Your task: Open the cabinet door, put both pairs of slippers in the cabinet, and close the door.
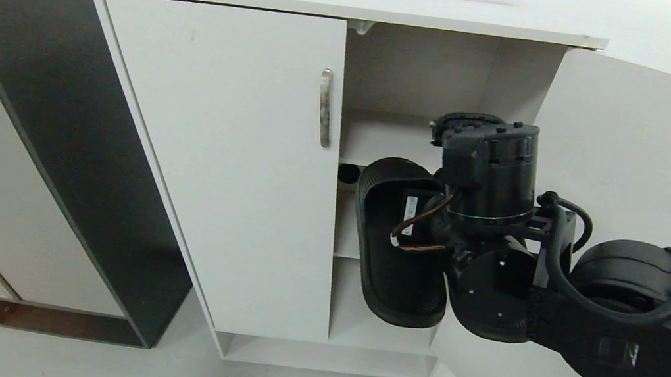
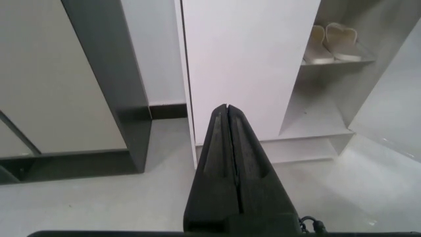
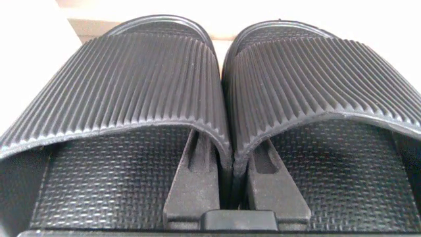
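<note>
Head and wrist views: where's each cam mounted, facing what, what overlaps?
Head view: on the head, facing forward and down at the white cabinet; right arm shows at right, black slippers at the open side.
Left wrist view: on the left wrist, looking along the shut left claw at the closed left door and white slippers on a shelf.
Right wrist view: on the right wrist, looking along the right claw, shut on the black slippers.
Shared: closed left door in head and left wrist views; black slippers in head and right wrist views.
</note>
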